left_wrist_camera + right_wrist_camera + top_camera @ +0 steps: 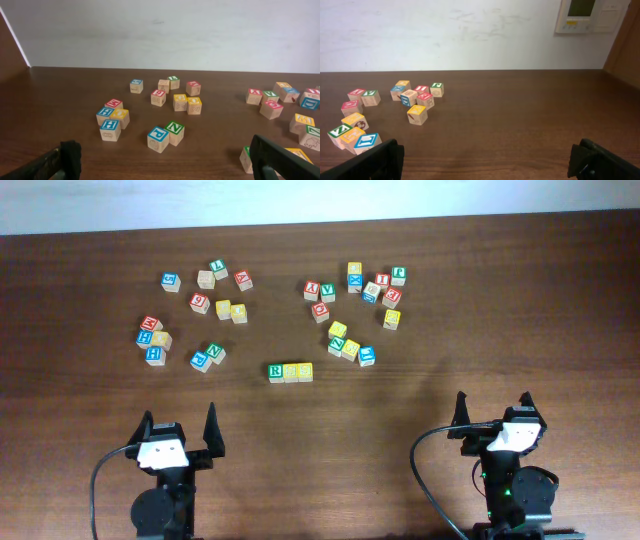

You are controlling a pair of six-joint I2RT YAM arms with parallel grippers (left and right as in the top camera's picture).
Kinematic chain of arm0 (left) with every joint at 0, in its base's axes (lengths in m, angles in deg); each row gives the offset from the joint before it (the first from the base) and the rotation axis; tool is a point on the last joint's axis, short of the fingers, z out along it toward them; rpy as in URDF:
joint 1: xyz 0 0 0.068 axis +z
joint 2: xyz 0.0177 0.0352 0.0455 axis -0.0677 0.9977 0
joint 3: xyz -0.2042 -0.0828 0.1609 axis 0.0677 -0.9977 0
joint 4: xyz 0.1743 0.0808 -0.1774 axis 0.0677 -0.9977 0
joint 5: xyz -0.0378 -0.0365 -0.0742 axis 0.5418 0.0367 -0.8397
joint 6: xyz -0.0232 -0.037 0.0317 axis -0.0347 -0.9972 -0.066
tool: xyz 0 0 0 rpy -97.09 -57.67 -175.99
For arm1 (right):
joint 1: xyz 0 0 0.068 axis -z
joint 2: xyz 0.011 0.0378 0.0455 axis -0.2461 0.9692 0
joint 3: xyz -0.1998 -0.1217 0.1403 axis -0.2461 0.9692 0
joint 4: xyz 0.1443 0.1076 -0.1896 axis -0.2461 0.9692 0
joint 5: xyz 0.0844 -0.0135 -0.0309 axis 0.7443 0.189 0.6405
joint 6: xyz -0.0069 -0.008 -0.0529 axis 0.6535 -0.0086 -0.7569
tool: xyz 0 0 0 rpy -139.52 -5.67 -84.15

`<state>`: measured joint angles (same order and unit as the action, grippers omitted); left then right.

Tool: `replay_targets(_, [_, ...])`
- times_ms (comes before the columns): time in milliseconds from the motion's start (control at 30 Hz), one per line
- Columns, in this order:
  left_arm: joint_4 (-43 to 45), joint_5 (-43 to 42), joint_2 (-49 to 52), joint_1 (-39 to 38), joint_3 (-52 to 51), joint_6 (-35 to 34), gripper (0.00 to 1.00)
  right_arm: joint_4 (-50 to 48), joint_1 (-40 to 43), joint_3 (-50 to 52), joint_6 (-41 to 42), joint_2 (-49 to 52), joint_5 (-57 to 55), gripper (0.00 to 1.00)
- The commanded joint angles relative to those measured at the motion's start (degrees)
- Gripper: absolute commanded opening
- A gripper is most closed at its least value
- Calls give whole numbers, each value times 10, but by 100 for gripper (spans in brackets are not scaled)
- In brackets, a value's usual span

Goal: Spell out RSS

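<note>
Three cubes stand side by side in a row at the table's middle. The white one with a green R [276,370] is on the left, then a yellow S cube [291,371] and a second yellow S cube [305,371]. My left gripper [180,420] is open near the front edge, down and left of the row, and holds nothing. My right gripper [494,402] is open at the front right, also holding nothing. In the left wrist view a green-topped cube [245,159] peeks from behind my right finger [272,160]. The right wrist view does not show the row.
Several loose letter cubes lie in a left cluster [200,310] and a right cluster [360,295] behind the row. A blue P cube [158,138] and a green N cube [175,132] sit ahead of the left gripper. A white wall bounds the table's far edge.
</note>
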<state>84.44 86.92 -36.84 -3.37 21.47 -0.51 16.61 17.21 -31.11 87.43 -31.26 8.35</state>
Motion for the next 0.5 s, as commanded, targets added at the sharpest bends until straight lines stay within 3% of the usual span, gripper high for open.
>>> replay_targets(0, [-6, 2, -4, -1, -1, 10, 99, 4, 3, 4, 0, -6, 3, 98])
replay_targets(467, [-6, -2, -4, -1, -1, 20, 99, 4, 3, 4, 0, -6, 3, 98])
